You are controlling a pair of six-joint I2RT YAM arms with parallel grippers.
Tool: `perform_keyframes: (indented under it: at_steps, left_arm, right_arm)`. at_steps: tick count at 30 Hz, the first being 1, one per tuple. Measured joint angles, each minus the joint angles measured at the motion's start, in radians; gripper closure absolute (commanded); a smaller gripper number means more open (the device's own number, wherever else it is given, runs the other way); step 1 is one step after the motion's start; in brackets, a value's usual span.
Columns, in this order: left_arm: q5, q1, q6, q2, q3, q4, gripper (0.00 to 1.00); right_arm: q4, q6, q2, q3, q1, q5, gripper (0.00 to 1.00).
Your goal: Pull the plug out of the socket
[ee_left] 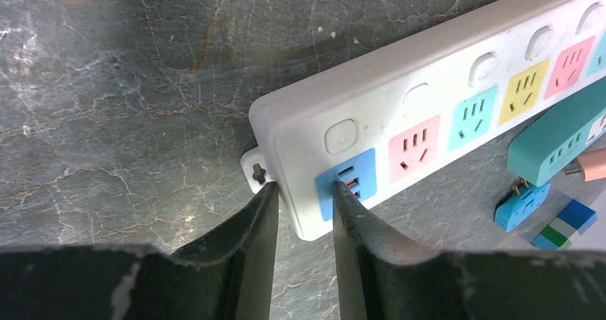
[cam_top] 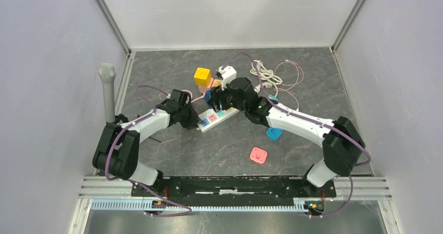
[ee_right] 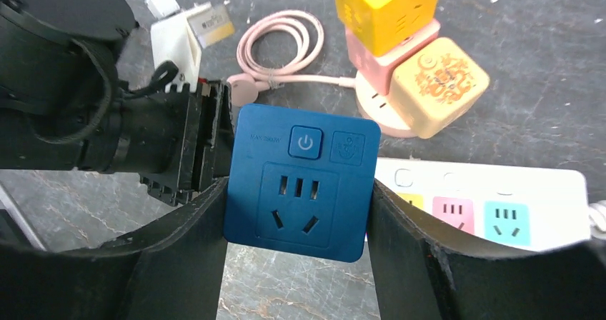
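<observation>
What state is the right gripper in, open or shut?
Shut: the right gripper clamps the blue adapter, a finger pressed against each side.

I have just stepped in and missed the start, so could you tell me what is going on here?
The left gripper has its fingers partly open against one end of the white power strip, apparently bracing it. The right gripper is shut on the dark blue plug adapter, with a finger pressed against each side. In the right wrist view the adapter sits in front of the strip. Its pins have left the socket.
</observation>
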Motion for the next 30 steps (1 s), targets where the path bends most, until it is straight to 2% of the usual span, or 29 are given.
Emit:
perform_keyframes:
  at_steps: [7, 12, 17, 25, 30]
  left_arm:
    - [0.004, 0.0, 0.055, -0.002, 0.038, -0.08, 0.52]
    - [0.049, 0.002, 0.103, -0.016, 0.114, -0.14, 0.46]
    - [0.101, -0.013, 0.127, -0.068, 0.197, -0.128, 0.39]
    - [0.137, -0.06, 0.165, -0.153, 0.222, -0.092, 0.31]
    - [0.137, -0.067, 0.167, -0.211, 0.221, -0.052, 0.26]
  right_arm:
    - [-0.062, -0.008, -0.122, -0.019, -0.079, 0.018, 1.0]
    - [-0.107, -0.033, -0.225, -0.143, -0.146, -0.02, 1.0]
    - [-0.163, -0.074, -0.275, -0.334, -0.17, -0.197, 1.0]
    - [-0.2, -0.135, -0.275, -0.468, -0.167, -0.561, 1.0]
    - [-0.201, -0.171, -0.261, -0.505, -0.166, -0.707, 0.87]
